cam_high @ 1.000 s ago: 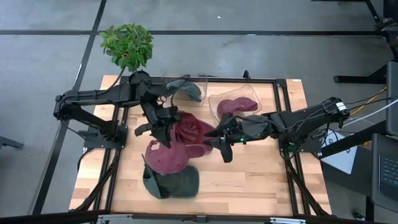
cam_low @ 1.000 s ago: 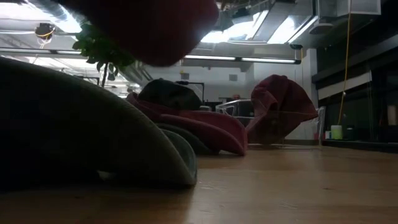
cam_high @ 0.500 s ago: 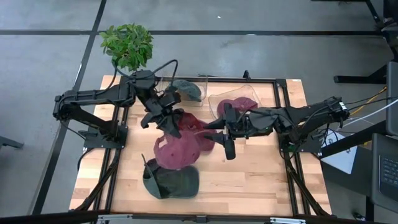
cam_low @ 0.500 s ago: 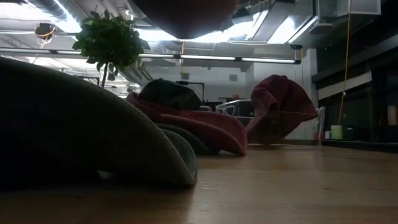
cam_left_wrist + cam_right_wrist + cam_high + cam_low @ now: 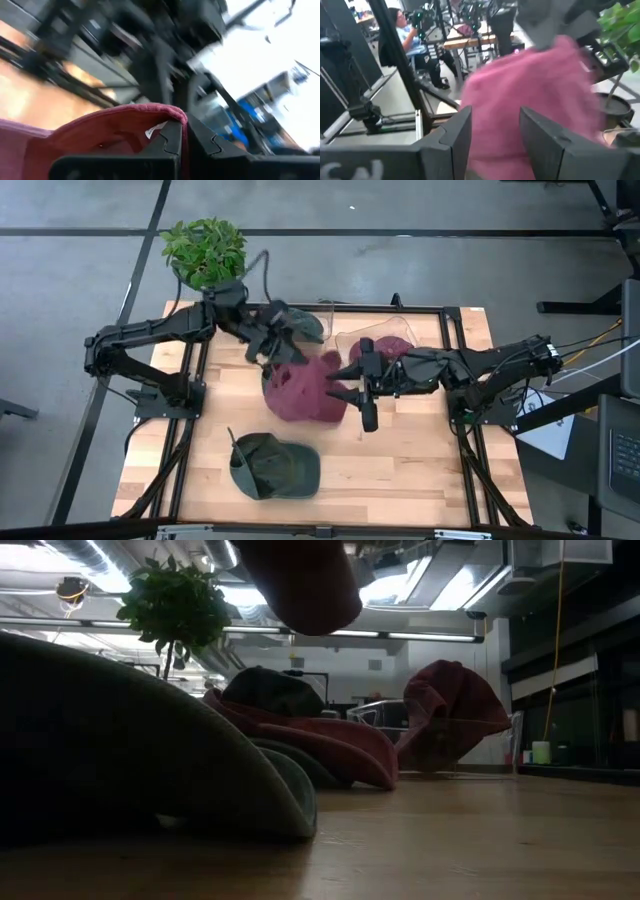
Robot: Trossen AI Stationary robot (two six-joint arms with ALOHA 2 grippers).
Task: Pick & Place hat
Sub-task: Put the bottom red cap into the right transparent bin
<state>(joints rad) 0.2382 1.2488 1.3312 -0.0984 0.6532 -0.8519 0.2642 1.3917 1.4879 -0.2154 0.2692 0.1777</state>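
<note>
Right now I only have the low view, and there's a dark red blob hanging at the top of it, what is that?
Observer: It's a maroon hat, lifted off the table.
Operator: Who's got it?
Observer: The left gripper is shut on its edge.
Operator: And the right gripper?
Observer: The right gripper is beside the hat, fingers apart, gripping nothing.
Operator: Anything under it?
Observer: Another maroon hat; a green cap lies nearer the front edge.

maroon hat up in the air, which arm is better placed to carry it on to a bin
Left. The left gripper is already shut on the maroon hat, lifted beside the clear bins. The right gripper only hovers open at the hat's other edge, gripping nothing.
</note>
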